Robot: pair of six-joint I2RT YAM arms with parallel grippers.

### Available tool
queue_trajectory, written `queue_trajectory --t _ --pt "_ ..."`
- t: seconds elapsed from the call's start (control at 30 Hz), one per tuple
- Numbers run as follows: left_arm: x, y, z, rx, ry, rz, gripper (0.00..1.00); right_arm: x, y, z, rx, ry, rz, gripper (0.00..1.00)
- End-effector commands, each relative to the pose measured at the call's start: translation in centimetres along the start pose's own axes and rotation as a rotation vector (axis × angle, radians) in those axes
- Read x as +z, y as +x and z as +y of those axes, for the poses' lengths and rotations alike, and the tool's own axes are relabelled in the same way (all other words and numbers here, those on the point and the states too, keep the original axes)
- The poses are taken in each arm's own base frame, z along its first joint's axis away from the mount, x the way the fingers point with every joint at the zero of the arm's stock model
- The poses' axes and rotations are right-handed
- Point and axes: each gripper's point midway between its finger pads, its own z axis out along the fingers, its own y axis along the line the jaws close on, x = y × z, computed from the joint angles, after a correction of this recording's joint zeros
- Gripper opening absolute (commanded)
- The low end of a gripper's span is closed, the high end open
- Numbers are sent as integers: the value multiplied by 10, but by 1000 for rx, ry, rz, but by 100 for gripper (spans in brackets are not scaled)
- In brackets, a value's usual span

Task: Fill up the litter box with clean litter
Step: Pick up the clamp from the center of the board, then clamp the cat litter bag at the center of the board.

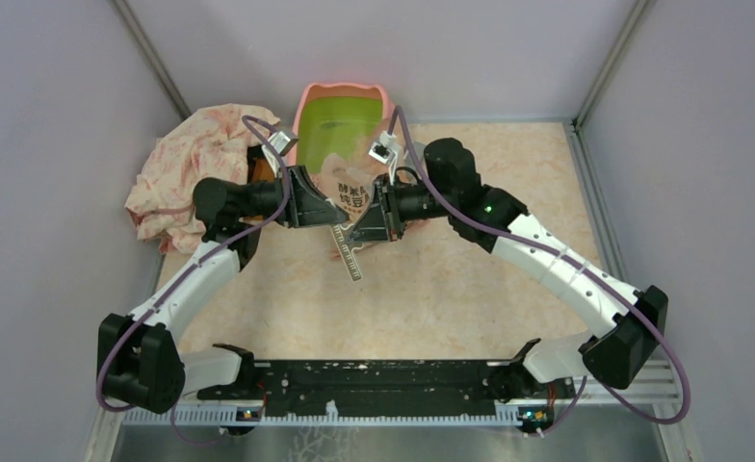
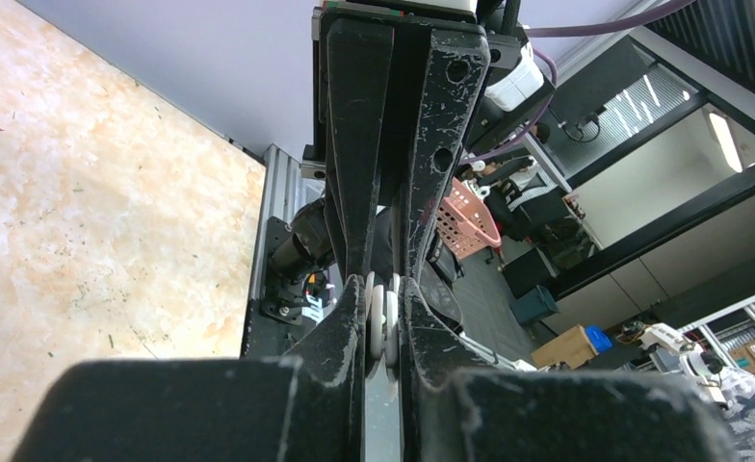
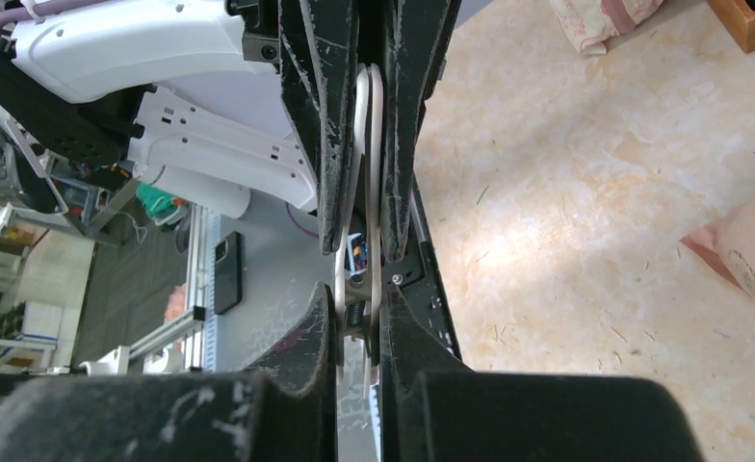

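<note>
Your left claw point(image 1: 327, 207) and right claw point(image 1: 362, 223) both pinch the metal scoop point(image 1: 351, 255) over the worktop point(image 1: 451, 289), with the litter bag point(image 1: 350, 186) just behind them and the litter box point(image 1: 345, 89) beyond it.

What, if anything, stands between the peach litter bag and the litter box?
Nothing visible. The peach bag lies right at the near rim of the litter box; the metal scoop hangs at the bag's near side.
</note>
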Motion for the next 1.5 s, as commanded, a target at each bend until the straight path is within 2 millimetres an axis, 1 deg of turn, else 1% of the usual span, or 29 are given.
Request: queue_trajectory --t 0.0,0.07,0.1,0.13,0.23,0.33,0.4,0.5,0.53,0.6,0.63,0.67,0.7,0.73,0.8,0.83,0.9,0.97,1.07,1.1,1.13,1.2,1.23,1.3,1.37,1.43,1.47 --pt "0 2 -7 30 11 5 7 -12 -27 13 -85 -10 -87 0" --pt "0 0 -8 34 8 2 23 -13 -29 10 -81 -3 -91 0" --pt "0 -2 -9 39 4 1 34 -14 -30 10 -81 -1 -92 0" --pt "1 -6 -11 43 0 1 39 -14 -31 9 -80 0 -94 0" --pt "0 -20 -13 78 -23 -12 43 -15 -37 9 -83 0 -101 0" --pt "-14 -47 -17 116 -78 -80 48 -13 -51 10 -123 -7 -111 0" --pt "-32 -72 -15 130 -154 -149 49 -9 -60 3 -170 22 -106 0" --pt "-71 -104 -8 134 -327 -289 49 -2 -76 -15 -282 78 -116 0" --pt "-82 -111 -6 135 -383 -332 49 1 -81 -20 -319 94 -116 0" --pt "-100 -117 0 125 -484 -398 49 7 -93 -33 -393 131 -125 0" --pt "-105 -115 4 116 -527 -416 49 12 -97 -41 -429 144 -125 0" --pt "-110 -111 6 108 -567 -436 49 15 -102 -45 -471 151 -133 0" --pt "-115 -106 15 81 -605 -452 49 18 -108 -49 -528 159 -145 0" --pt "-118 -97 19 74 -636 -460 49 22 -113 -52 -568 163 -156 0" --pt "-132 -77 41 30 -734 -477 49 29 -125 -49 -645 133 -198 0" --pt "-137 -67 50 18 -767 -476 49 34 -127 -49 -662 117 -203 0" --pt "-145 -49 68 4 -815 -466 49 41 -141 -48 -707 97 -235 0" --pt "-151 -34 84 20 -830 -465 47 49 -150 -53 -737 91 -236 0" --pt "-168 -17 112 88 -912 -492 47 62 -164 -59 -758 77 -243 0" --pt "-171 -15 117 130 -916 -514 48 64 -168 -59 -768 67 -253 0" --pt "-176 -8 126 141 -928 -534 49 67 -171 -58 -785 55 -264 0" --pt "-176 -1 136 153 -897 -584 49 73 -176 -61 -821 45 -274 0" --pt "-175 0 140 167 -885 -609 49 75 -180 -63 -842 44 -272 0" --pt "-171 3 157 165 -910 -617 49 82 -182 -74 -860 39 -242 0" --pt "-157 4 166 209 -907 -594 49 88 -183 -85 -871 34 -210 0" --pt "-141 4 170 274 -888 -584 48 91 -183 -92 -903 24 -183 0" --pt "-133 9 174 293 -878 -574 48 92 -184 -95 -928 23 -177 0"
